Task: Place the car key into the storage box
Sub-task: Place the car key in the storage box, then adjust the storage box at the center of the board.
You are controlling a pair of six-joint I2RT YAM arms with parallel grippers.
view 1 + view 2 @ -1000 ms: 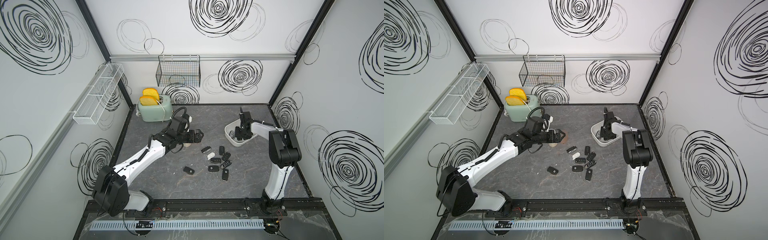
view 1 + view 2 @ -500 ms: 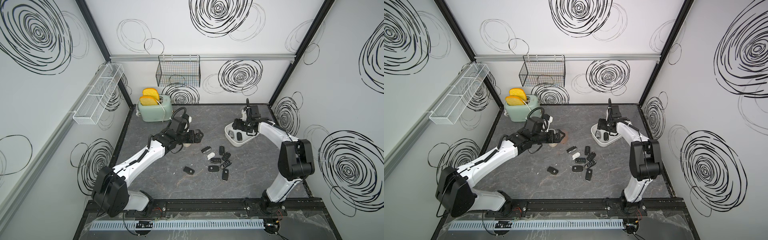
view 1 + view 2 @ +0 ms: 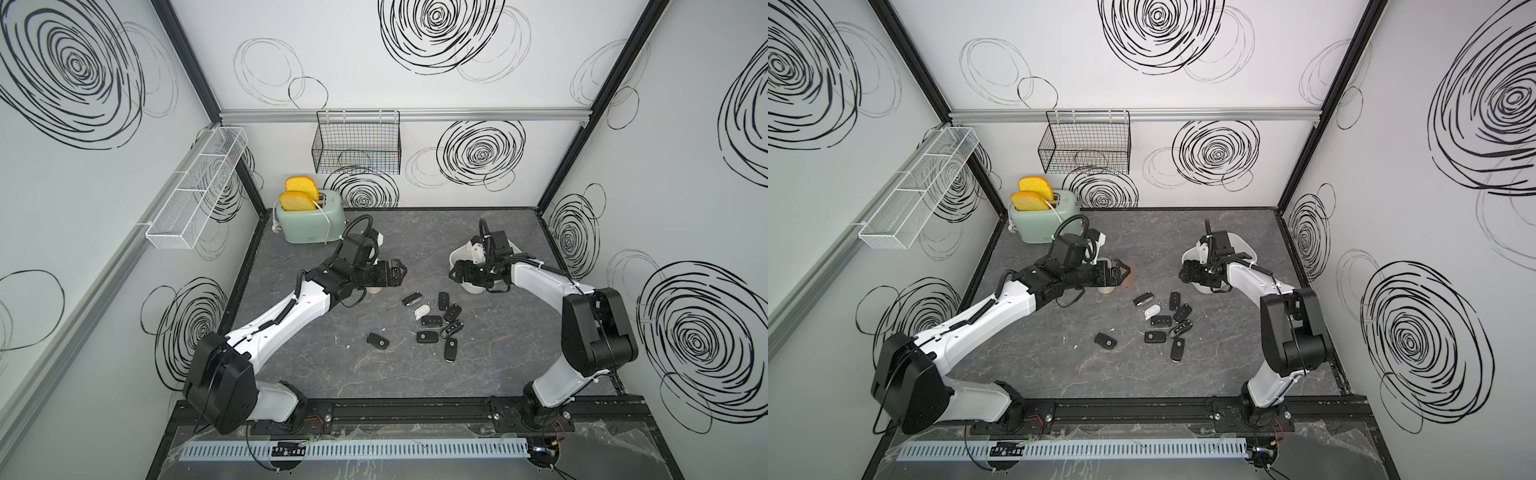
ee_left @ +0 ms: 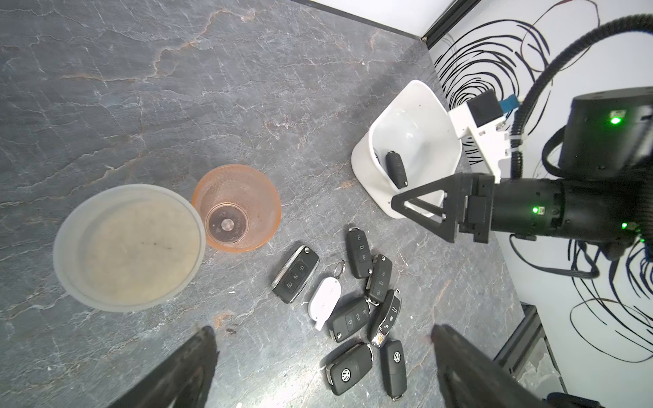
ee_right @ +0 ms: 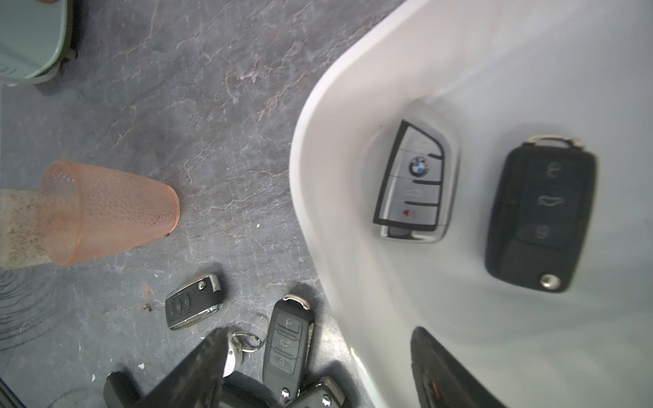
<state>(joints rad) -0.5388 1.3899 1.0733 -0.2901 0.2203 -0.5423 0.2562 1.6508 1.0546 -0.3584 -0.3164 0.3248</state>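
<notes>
The white storage box (image 3: 458, 254) (image 3: 1246, 248) stands at the back right of the floor. Inside it lie a silver car key (image 5: 415, 183) and a black car key (image 5: 540, 212), both free of any gripper. My right gripper (image 3: 454, 274) (image 3: 1183, 274) (image 5: 318, 332) hangs open and empty over the box's near left rim (image 5: 318, 141). Several more car keys (image 3: 436, 322) (image 3: 1167, 324) (image 4: 357, 311) lie in a loose heap on the floor in front of the box. My left gripper (image 3: 399, 276) (image 3: 1125, 272) (image 4: 322, 330) hovers open and empty, left of the heap.
An orange cup (image 4: 236, 208) and a grey cup (image 4: 127, 247) stand under the left gripper. One black key (image 3: 377, 340) lies apart, left of the heap. A mint toaster (image 3: 309, 220) sits at the back left. A black wire basket (image 3: 357, 145) and a white mesh rack (image 3: 195, 191) hang on the walls.
My right gripper has opened, left the black key in the box and drawn out to the box's near left rim. The left arm has stayed still.
</notes>
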